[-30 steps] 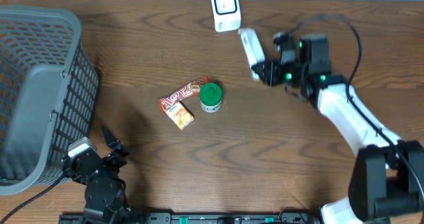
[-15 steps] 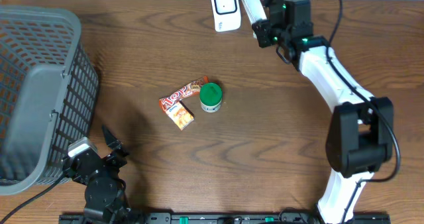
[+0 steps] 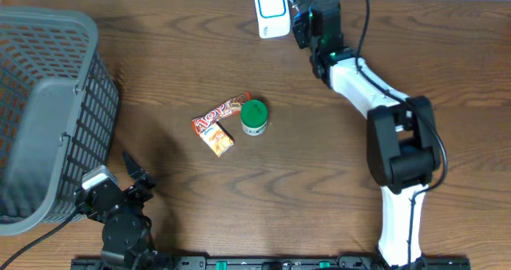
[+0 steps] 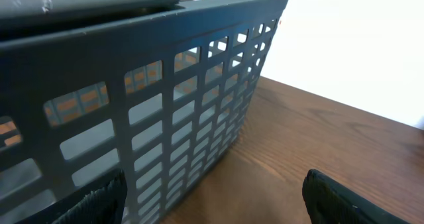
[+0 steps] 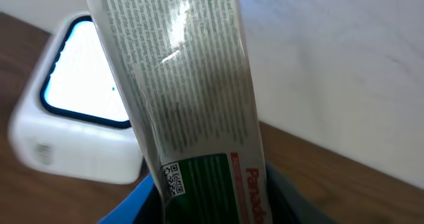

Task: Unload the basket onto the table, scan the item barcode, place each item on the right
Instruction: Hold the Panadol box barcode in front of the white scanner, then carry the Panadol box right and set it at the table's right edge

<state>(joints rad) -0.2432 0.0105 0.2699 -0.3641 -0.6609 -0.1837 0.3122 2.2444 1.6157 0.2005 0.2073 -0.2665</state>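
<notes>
Trouble brewing: we're pinching the long white-and-green tube (image 5: 192, 85) in the part-closed right gripper (image 5: 209, 207), right beside the white square scanner (image 5: 79, 118), but the barcode may be facing away and not reading.

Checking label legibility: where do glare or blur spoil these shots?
Right wrist: a bright sheen washes out print on the upper tube, and the scanner behind is soft, its window blown white. Left wrist: the background beyond the basket is overexposed. Overhead: evenly lit, sharp.
</notes>
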